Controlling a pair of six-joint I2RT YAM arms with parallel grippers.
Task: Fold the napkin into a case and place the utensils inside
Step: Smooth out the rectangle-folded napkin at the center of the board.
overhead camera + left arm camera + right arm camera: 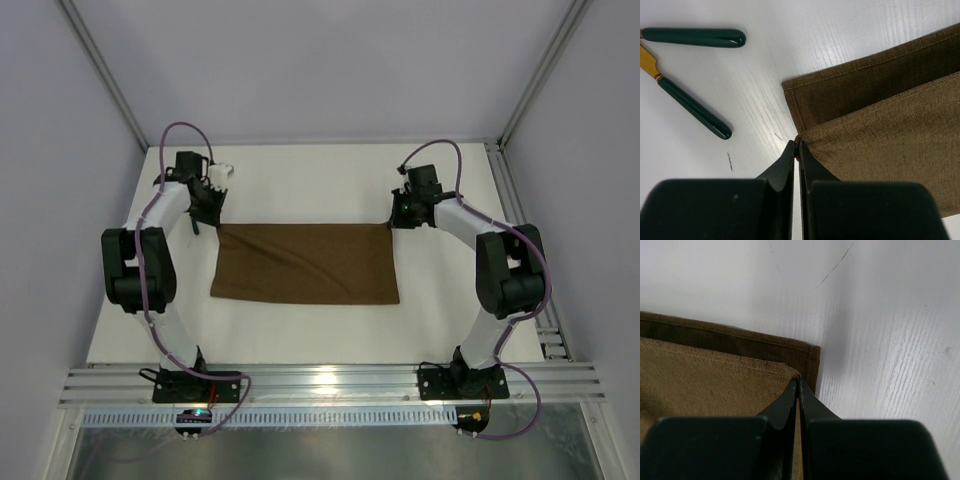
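The dark-brown napkin [305,263] lies on the white table as a wide oblong, its upper layer folded over the lower one. My left gripper [217,226] is shut on the upper layer's far-left corner [805,136], with the lower layer's hem showing just beyond it. At the far-right corner my right gripper [392,222] is shut on the upper layer [796,374] in the same way. Two utensils lie left of the cloth in the left wrist view: one dark handle [694,37] and one dark handle with a gold neck [692,107]. Their heads are out of frame.
The white table [300,180] extends beyond the napkin to the back wall. Metal frame rails [330,385] run along the near edge by the arm bases. Upright frame posts [540,70] stand at the far corners.
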